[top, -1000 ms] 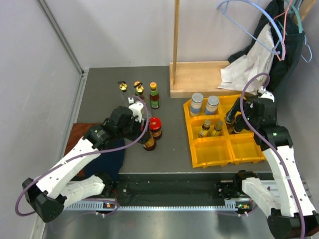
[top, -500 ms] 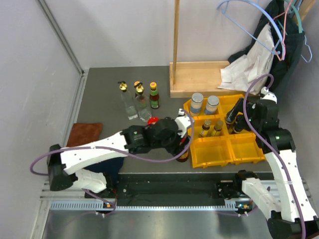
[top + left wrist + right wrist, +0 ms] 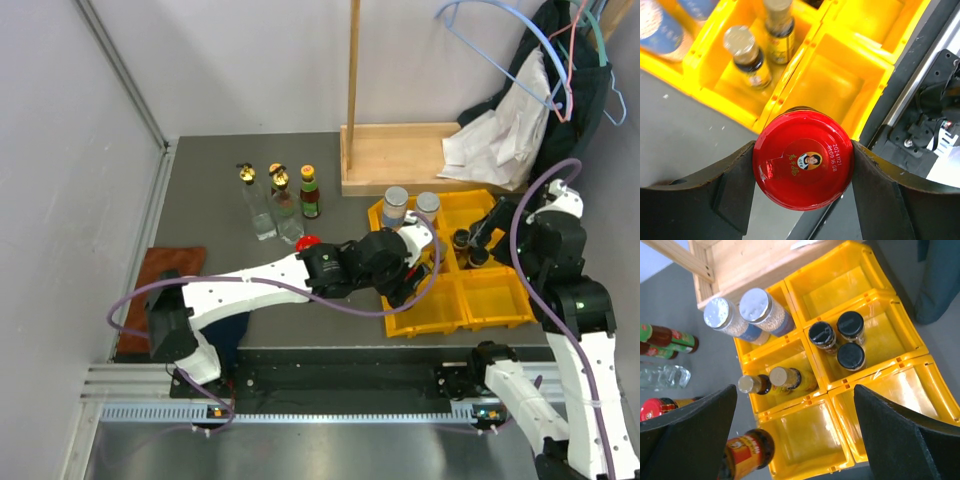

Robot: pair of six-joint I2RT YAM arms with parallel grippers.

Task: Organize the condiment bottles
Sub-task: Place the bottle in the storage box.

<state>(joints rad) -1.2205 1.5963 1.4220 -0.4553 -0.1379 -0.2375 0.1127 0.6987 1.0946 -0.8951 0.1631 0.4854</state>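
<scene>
The left jaws are clenched on a red-lidded jar [image 3: 803,166], held over the left wall of the near-left compartment of the yellow bin [image 3: 875,75]. The right jaws stand wide apart and empty above the bin's right half. Two silver-lidded jars [image 3: 719,314] sit in the back-left compartment, two gold-capped bottles [image 3: 782,379] in the middle-left and three black-capped bottles [image 3: 850,356] in the middle-right. Two clear bottles [image 3: 258,208], two red sauce bottles [image 3: 310,196] and a second red-lidded jar [image 3: 307,242] stand toward the back left of the surface [image 3: 210,180].
</scene>
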